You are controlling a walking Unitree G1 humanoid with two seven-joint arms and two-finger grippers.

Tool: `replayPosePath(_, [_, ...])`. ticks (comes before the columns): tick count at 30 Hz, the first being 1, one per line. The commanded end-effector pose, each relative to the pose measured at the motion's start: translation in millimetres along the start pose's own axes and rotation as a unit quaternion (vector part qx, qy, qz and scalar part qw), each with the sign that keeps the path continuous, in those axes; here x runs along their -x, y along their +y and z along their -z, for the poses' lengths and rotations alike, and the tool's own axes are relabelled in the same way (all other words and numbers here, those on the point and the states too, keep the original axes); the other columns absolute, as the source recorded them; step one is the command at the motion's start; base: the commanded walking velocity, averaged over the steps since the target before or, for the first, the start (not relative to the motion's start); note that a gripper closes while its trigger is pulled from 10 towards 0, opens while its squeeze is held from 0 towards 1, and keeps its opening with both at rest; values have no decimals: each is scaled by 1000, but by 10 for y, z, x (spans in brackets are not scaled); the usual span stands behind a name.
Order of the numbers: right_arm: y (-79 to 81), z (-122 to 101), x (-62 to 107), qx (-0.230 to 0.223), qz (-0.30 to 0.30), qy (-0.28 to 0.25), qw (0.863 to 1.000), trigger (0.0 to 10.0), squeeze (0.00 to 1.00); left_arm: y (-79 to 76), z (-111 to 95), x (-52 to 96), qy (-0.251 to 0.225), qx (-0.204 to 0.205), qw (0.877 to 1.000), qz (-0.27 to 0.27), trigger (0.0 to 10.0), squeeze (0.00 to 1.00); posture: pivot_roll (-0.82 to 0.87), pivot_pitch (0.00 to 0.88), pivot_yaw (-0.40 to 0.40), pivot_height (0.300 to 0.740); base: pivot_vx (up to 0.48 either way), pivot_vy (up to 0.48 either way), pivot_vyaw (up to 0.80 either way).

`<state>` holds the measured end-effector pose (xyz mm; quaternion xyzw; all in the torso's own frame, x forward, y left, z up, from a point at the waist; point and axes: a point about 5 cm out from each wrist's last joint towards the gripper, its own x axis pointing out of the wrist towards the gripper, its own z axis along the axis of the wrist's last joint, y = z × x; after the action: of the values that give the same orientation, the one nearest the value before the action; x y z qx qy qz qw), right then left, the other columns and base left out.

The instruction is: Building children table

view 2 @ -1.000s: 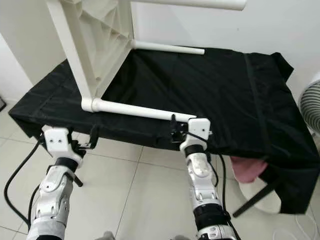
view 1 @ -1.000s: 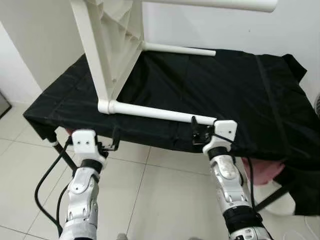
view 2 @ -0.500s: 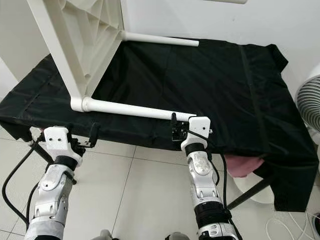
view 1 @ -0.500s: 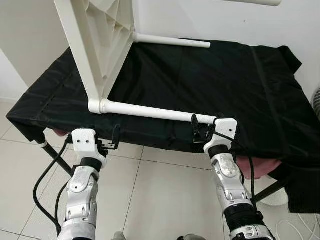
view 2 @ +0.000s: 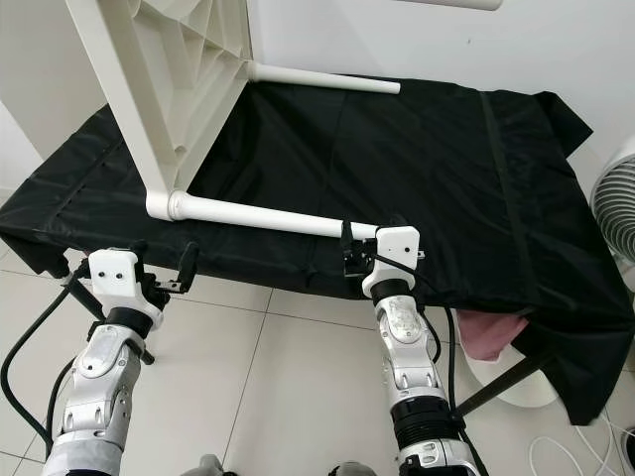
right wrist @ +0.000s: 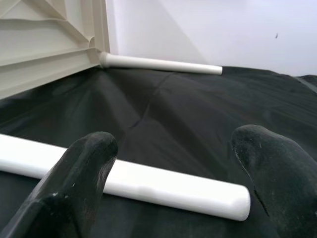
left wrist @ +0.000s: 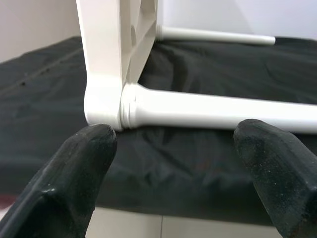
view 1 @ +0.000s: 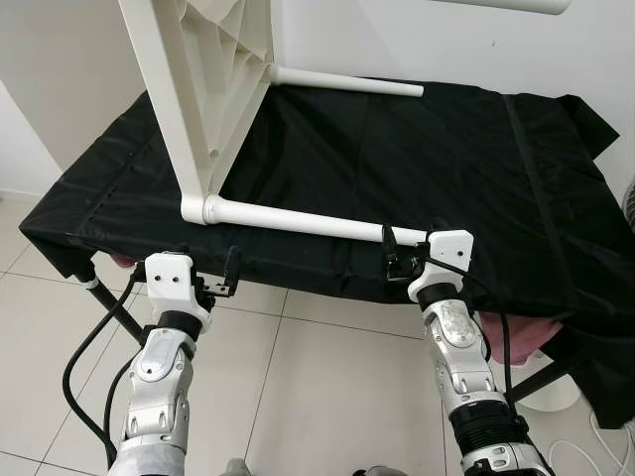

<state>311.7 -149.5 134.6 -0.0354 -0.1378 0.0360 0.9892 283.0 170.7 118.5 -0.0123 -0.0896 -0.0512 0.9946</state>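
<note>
A white children's table lies on its side on a black-covered work table point(view 1: 476, 169). Its ribbed top panel point(view 1: 213, 69) stands upright at the back left. The near leg point(view 1: 317, 223) runs level along the front edge, screwed into the panel's corner point(left wrist: 106, 99). A second leg point(view 1: 347, 81) lies at the back. My left gripper point(left wrist: 173, 148) is open just below the front edge, facing that corner joint. My right gripper point(right wrist: 173, 153) is open at the near leg's free end point(right wrist: 233, 201), and its fingertips point(view 2: 345, 236) reach the cloth edge.
The black cloth hangs over the front edge and droops at the right, over something pink point(view 2: 486, 337). A white fan point(view 2: 615, 213) stands at the far right. Black cables point(view 1: 84, 367) trail beside my left arm over the tiled floor point(view 1: 327, 397). White walls close the back.
The whole picture has shifted a little, so the camera moved. Both grippers stay open at the front edge, and the white table has not moved.
</note>
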Motion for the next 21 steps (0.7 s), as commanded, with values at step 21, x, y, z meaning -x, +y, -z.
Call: replayPosePath(21, [-35,-41,-102,9,-2,-6,1000,10000,0,69,-58,-154,-13,6,999,-45,10000,0,-69,14,48,740,0,0,0])
